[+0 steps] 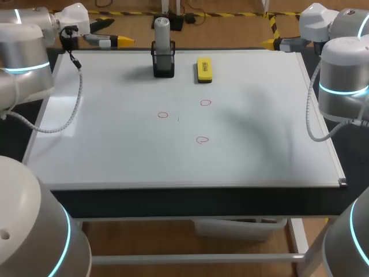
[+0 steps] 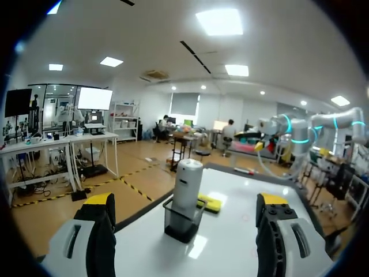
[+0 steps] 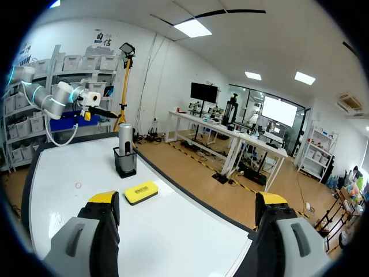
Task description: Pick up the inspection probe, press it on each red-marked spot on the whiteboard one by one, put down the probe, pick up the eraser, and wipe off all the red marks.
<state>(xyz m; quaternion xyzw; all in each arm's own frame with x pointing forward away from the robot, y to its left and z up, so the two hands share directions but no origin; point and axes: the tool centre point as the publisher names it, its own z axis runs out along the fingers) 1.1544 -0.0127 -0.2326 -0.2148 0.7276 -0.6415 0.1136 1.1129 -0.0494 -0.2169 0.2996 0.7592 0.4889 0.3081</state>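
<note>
The inspection probe, a grey cylinder, stands upright in a black holder at the back of the whiteboard. The yellow eraser lies just right of it. Three small red rings are drawn mid-board: one, one, one. My left gripper hovers open over the back left corner, pointing at the probe and the eraser beyond it. My right gripper hangs open off the back right corner, with the eraser and probe ahead of it. Neither gripper holds anything.
A grey cable from my left arm droops over the board's left edge. The board's metal frame bounds the right side. My right arm shows beyond the board in the left wrist view, my left arm in the right wrist view.
</note>
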